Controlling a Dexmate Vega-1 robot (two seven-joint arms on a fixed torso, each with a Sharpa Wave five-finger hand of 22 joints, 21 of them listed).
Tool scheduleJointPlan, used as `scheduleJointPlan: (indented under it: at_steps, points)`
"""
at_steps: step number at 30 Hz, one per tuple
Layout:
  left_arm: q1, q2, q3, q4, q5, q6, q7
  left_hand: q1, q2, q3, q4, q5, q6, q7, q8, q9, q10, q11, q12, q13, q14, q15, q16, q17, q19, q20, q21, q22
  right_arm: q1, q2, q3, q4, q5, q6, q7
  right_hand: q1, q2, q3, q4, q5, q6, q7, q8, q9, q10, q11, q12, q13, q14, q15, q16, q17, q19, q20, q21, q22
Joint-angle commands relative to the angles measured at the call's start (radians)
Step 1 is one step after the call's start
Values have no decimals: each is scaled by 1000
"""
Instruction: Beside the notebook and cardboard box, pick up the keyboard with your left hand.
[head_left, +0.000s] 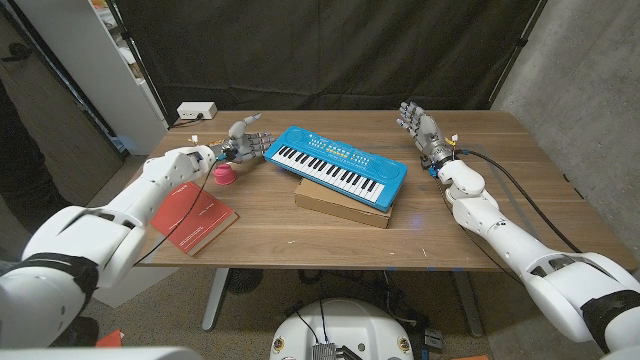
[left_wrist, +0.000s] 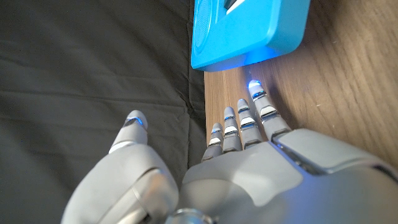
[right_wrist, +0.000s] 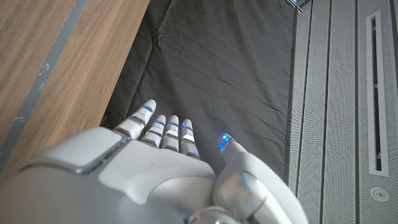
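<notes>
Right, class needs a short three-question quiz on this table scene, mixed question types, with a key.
1. True or false: the keyboard lies partly on the box.
2. Which hand is nearer the keyboard: A) left hand B) right hand?
3. Fill in: the red notebook lies under the robot's ____ arm.

Key: 1 true. 2 A; its fingers are apart and hold nothing. 3 left.

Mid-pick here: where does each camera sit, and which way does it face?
Head view: above, looking down at the table, keyboard, both arms.
Left wrist view: behind the left hand, facing the keyboard's blue end.
Right wrist view: behind the right hand, facing the dark curtain.
Shared: head and left wrist views show the keyboard.
</notes>
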Motion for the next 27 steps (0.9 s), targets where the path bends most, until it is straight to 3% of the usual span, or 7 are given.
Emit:
scheduleJointPlan:
  at_steps: [1, 8, 13, 27]
  points:
    - [-129, -58, 64, 208, 85, -32, -135, 10, 2, -3, 0, 1, 8, 89, -5, 5, 5, 8, -4, 4, 15, -1, -3, 1, 19, -1, 7, 2, 31, 17, -3, 57, 2, 18, 18, 4, 59, 9, 2, 6, 4, 0, 1, 5, 13, 0, 1, 3, 3, -2, 5, -1, -3, -80, 1, 3]
    - [-204, -108, 85, 356, 137, -75, -197, 15, 3, -5, 0, 1, 9, 89, -5, 5, 7, 12, -6, 4, 21, 3, -3, 0, 38, 1, 10, 2, 32, 15, 1, 59, 2, 23, 14, 4, 58, 9, 2, 6, 3, 0, 1, 5, 14, 0, 1, 3, 3, -3, 4, -1, -3, -80, 1, 3]
    - [-237, -134, 90, 424, 168, -105, -215, 18, 2, -8, -1, 1, 12, 89, -4, 6, 20, 13, -2, 4, 33, 0, 0, 0, 46, -3, 10, 1, 28, 10, 4, 55, 5, 23, 16, 4, 58, 10, 2, 6, 4, 1, 0, 5, 15, 0, 1, 3, 5, -2, 5, -1, -2, -80, 1, 3]
    - [-272, -173, 121, 459, 255, -125, -204, 34, 7, -13, -3, 2, 26, 91, -2, 7, 36, 25, 0, 8, 62, 5, 2, -1, 89, -4, 13, 1, 14, 0, 15, 43, 14, 37, 19, 5, 59, 12, 1, 6, 5, -1, 0, 5, 16, 0, 1, 3, 6, -2, 4, -1, -3, -82, 2, 3]
